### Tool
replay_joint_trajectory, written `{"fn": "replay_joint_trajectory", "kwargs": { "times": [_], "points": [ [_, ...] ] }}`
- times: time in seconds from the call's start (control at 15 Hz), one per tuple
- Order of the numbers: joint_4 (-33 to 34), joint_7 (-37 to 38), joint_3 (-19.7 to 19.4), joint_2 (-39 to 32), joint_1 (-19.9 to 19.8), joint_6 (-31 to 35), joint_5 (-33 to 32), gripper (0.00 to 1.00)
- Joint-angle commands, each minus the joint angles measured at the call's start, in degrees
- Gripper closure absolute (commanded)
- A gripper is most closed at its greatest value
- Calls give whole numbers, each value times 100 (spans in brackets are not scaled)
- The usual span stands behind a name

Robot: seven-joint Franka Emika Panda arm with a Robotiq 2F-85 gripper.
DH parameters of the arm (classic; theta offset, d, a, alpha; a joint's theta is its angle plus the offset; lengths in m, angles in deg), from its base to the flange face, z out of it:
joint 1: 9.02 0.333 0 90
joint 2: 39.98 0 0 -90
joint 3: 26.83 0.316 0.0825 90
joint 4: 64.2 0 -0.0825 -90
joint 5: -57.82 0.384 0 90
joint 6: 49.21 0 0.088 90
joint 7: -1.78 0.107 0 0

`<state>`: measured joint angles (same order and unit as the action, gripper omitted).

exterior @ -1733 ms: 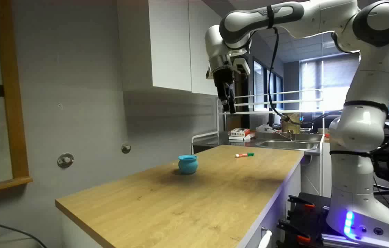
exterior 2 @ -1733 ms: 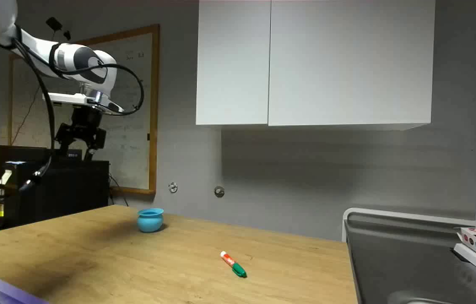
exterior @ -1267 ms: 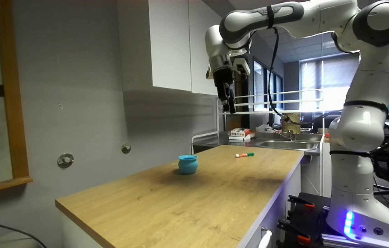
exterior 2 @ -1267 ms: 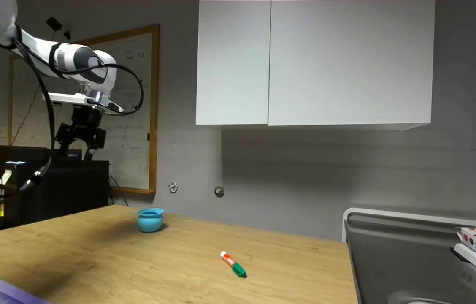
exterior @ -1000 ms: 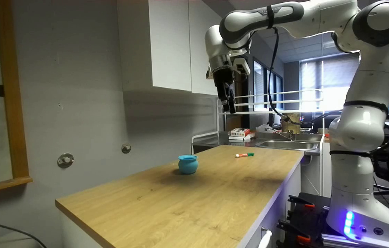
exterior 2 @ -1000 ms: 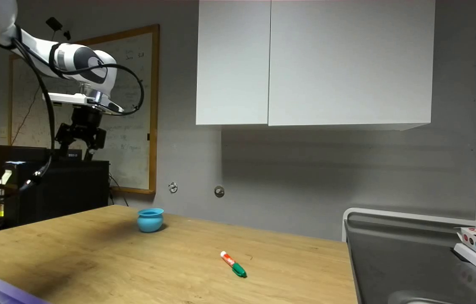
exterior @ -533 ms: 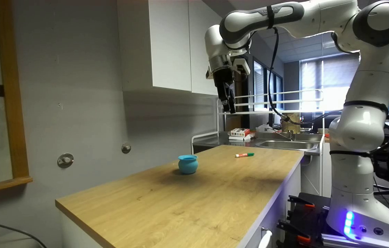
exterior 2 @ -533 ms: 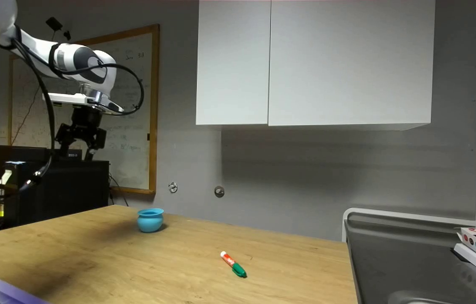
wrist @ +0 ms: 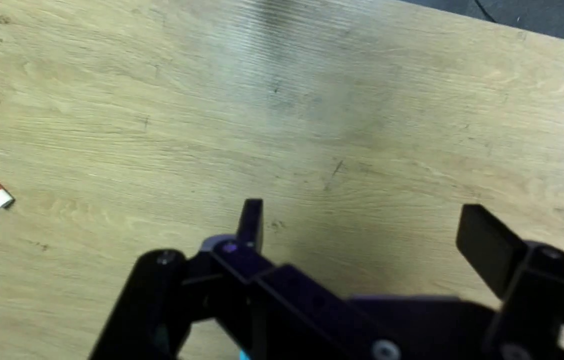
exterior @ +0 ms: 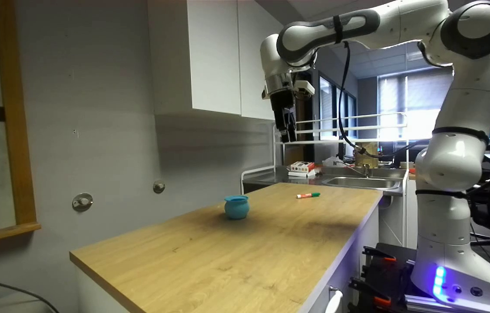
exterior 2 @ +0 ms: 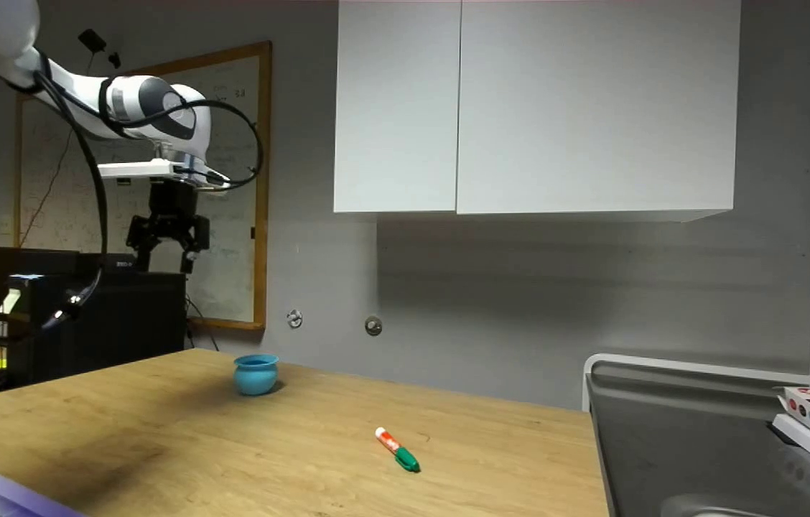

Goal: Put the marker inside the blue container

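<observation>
All of it still to play for

You're high above the counter [exterior: 227, 265], and your gripper [exterior 2: 164, 266] hangs there with its jaws spread wide, nothing between them: empty-handed. There's the marker [exterior 2: 396, 449], lying flat with its green cap on, well apart from the blue pot [exterior: 236, 208], which stands upright. So, as things lie, grasp, lift and drop are all undone. Look at the wrist view: the marker sits right out at the left edge, partly cut off, so I'd say you aren't lined up over it. What's left for you is the whole run: get over the marker, come down, pinch it, raise it clear, carry it across to the pot, lower and let go. And watch that finish, because a marker laid flat could well bridge the pot's mouth; tipping it end-down looks the safer bet.
</observation>
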<state>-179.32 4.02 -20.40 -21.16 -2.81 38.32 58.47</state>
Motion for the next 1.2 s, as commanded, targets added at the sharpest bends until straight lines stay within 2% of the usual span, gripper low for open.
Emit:
{"fn": "replay_joint_trajectory", "kwargs": {
  "times": [0.0,0.47,0.8,0.93,1.13],
  "points": [
    [73,-219,-333,-132,-260,238,22,0],
    [51,-143,-1019,-582,-872,795,98,0],
    [117,-43,-1264,-1115,-1155,1265,57,0],
    [134,-51,-1275,-1334,-1222,1389,-212,0],
    [213,43,-1285,-1716,-1325,1214,-1081,0]
  ]
}}
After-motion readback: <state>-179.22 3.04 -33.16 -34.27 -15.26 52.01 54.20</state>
